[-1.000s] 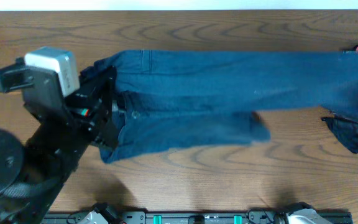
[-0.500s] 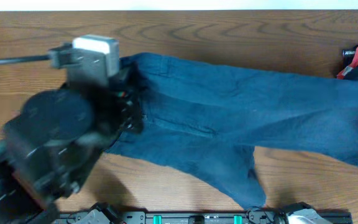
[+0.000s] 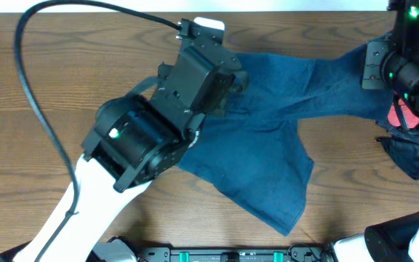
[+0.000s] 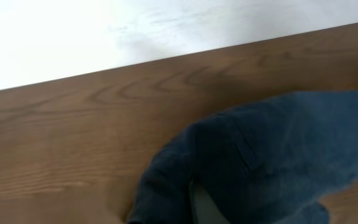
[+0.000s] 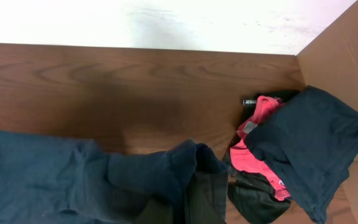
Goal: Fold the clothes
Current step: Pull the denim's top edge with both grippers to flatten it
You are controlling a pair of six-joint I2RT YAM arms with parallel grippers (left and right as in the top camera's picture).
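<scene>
Two arms hold one pair of shorts between them. From overhead, the shorts [image 3: 268, 149] hang above the table [image 3: 64, 65] from the centre toward 3 o'clock, with one leg trailing to 6 o'clock. The left arm [image 3: 195, 73] covers their 10 o'clock end and the right arm [image 3: 406, 58] stands over the 2 o'clock end, near a heap of other clothes [image 3: 413, 156] at 3 o'clock. In the left wrist view, the left gripper [image 4: 197, 204] is clamped on a bunched edge at 6 o'clock. In the right wrist view, the right gripper [image 5: 188, 205] is likewise pinched on gathered cloth, with the heap at 4 o'clock. The cloth looks twisted, so folding now could trap creases, leave the loose leg out, or drag into the heap.
</scene>
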